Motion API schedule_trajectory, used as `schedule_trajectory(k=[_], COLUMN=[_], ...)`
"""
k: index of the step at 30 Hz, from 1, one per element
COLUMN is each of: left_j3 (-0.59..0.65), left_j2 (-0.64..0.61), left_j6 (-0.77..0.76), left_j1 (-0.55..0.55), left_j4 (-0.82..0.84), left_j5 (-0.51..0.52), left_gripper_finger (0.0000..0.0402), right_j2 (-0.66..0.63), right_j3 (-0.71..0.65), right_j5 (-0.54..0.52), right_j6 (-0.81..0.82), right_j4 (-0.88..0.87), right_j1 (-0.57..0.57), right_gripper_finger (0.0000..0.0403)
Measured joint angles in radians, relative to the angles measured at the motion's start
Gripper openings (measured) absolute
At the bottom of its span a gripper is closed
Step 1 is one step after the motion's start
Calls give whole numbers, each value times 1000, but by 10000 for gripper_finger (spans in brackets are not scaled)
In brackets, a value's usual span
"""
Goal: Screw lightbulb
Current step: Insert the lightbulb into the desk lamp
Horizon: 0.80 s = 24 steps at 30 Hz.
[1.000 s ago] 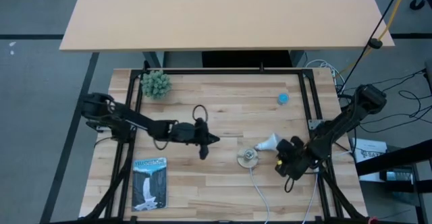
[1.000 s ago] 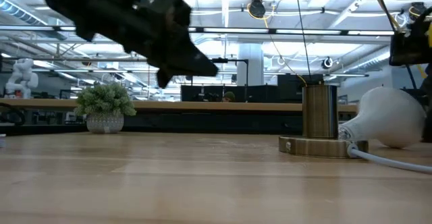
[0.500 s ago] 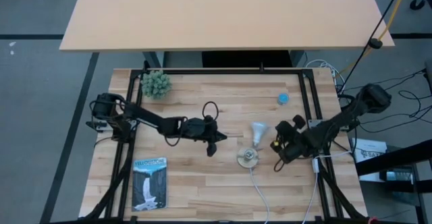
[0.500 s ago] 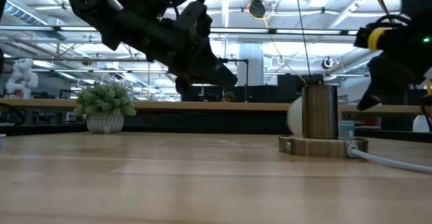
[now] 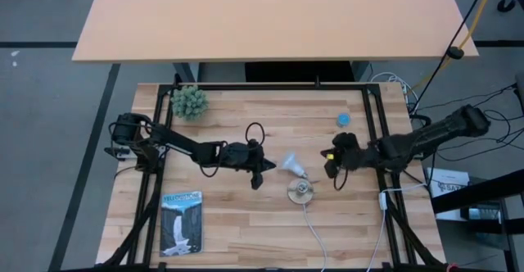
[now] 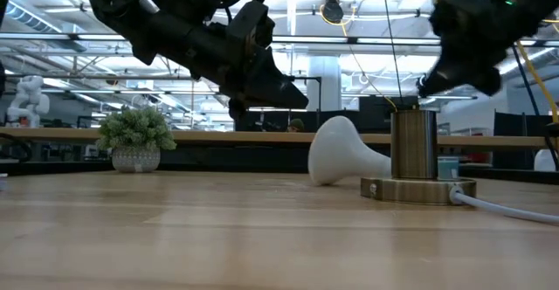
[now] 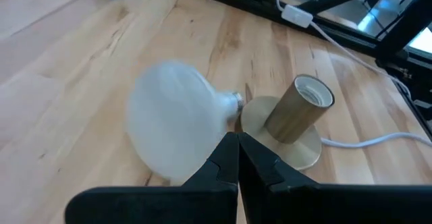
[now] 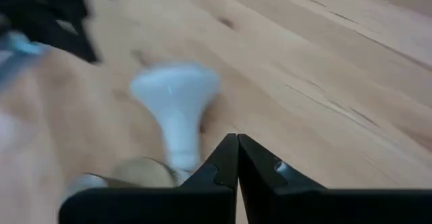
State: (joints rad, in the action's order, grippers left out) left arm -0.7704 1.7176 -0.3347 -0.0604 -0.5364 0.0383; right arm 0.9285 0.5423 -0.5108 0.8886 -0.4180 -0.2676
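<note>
The white lightbulb (image 5: 292, 164) lies on its side on the wooden table, just beyond the brass socket (image 5: 300, 192). Its dome (image 7: 174, 126) points toward the table's left and its narrow base (image 6: 380, 161) toward the socket's barrel (image 6: 414, 143). My left gripper (image 5: 264, 170) hangs shut above the table, left of the dome, its tip (image 7: 237, 150) aimed at the bulb. On the bulb's right my right gripper (image 5: 331, 167) is raised and shut, and its wrist view shows the bulb (image 8: 177, 102) ahead of its tips (image 8: 237, 150). Neither touches the bulb.
A small potted plant (image 5: 189, 102) stands at the far left and a small blue object (image 5: 343, 119) at the far right. A booklet (image 5: 181, 221) lies near left. The socket's white cord (image 5: 316, 229) runs to the near edge.
The bulb has swung about with its base staying near the socket; its dome went from the socket's right, round the far side, to the left. My right gripper rose and went toward the far edge and somewhat left. My left gripper first went right toward the bulb, then held still.
</note>
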Motion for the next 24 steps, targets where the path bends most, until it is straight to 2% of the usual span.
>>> schedule_trajectory(k=[3,6,9,15,19,24], left_j3=[0,0,0,0,0,0], left_j2=[0,0,0,0,0,0], left_j6=[0,0,-1,3,3,3], left_j1=[5,13,17,17,17,13], left_j4=[-5,-5,-4,-4,-4,2], left_j5=[1,1,2,3,3,3], left_gripper_finger=[0,0,0,0,0,0], right_j2=[0,47,118,298,438,591], right_j3=[5,38,94,269,373,458], right_j5=[154,303,408,445,555,563], right_j6=[-99,-164,-298,-510,-685,-829], right_j4=[109,120,100,-51,-169,-218], right_j1=[105,192,228,234,234,229], right_gripper_finger=[16,35,58,111,144,172])
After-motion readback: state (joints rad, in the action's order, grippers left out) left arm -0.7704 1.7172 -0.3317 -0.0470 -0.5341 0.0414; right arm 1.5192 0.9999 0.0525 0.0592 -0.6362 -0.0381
